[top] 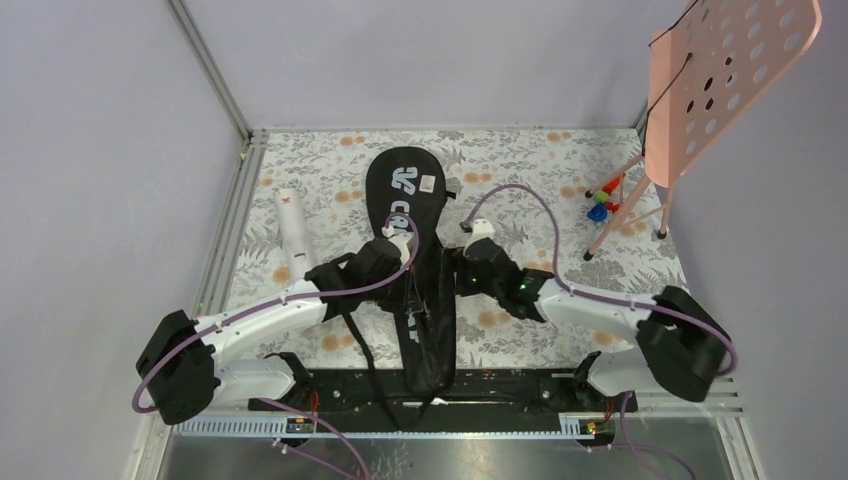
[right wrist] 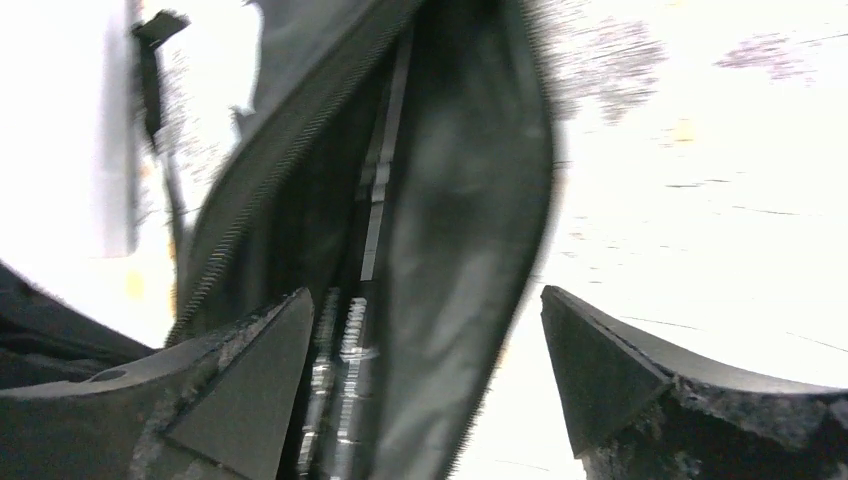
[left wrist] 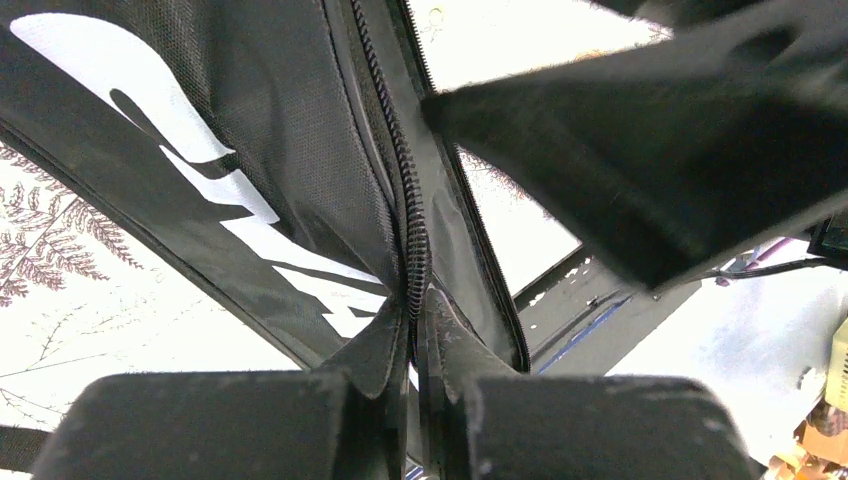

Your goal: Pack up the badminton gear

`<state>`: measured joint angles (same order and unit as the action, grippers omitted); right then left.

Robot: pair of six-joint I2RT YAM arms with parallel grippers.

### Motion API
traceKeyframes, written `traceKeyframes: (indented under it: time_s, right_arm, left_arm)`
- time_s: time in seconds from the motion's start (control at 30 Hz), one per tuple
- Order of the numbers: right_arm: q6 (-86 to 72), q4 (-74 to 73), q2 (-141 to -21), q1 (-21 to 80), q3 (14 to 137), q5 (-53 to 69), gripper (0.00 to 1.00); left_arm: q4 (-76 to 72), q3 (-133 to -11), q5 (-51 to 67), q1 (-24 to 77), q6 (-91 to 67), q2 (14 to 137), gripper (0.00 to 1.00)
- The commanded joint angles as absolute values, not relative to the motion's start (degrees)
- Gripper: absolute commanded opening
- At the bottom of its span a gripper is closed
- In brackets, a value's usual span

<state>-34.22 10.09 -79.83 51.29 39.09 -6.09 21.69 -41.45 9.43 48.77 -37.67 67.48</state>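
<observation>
The black racket bag (top: 405, 190) lies lengthwise on the flowered table, its round end far from me. My left gripper (top: 402, 252) (left wrist: 418, 300) is shut on the bag's (left wrist: 250, 120) zipper edge (left wrist: 412, 200), and the cloth is pinched between the fingertips. On the bag's right side, my right gripper (top: 458, 262) (right wrist: 425, 300) is open, its jaws straddling the loose right flap (right wrist: 470, 200) of the unzipped opening. Inside the opening, thin pale racket shafts (right wrist: 375, 230) show, blurred. A long white tube (top: 293, 225) lies to the left of the bag.
A pink perforated board on a stand (top: 730, 70) rises at the far right, with small coloured toys (top: 600, 205) at its feet. A metal rail (top: 225, 240) runs along the table's left edge. The bag's black strap (top: 355, 340) trails toward the near edge.
</observation>
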Motion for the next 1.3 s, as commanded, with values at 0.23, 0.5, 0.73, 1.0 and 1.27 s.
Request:
traceKeyframes:
  time_s: [0.23,0.5,0.73,1.0,1.27]
  right_arm:
    - [-34.48,9.28,-75.8,38.65,40.26,-10.5,1.0]
    - [-44.67,12.24,-96.39,33.93,57.41,0.47,0.95]
    - [-47.28,17.11,-107.63,33.84,61.9,2.78,0.86]
    - [-52.0,36.95,-116.77,33.79,64.15,17.53,0.67]
    - [-44.97,31.87,-112.59,33.84,65.96,18.18,0.06]
  left_arm:
    - [14.59,-40.63,8.58,48.34,-37.79,66.15,0.0]
    - [14.35,-39.74,9.93,48.29,-36.31,65.65,0.0]
    - [14.33,-38.82,10.37,48.34,-35.64,64.45,0.0]
    - [12.52,-38.36,12.91,48.32,-35.05,65.79,0.0]
    - [11.36,-39.07,12.34,48.31,-34.73,66.16,0.08]
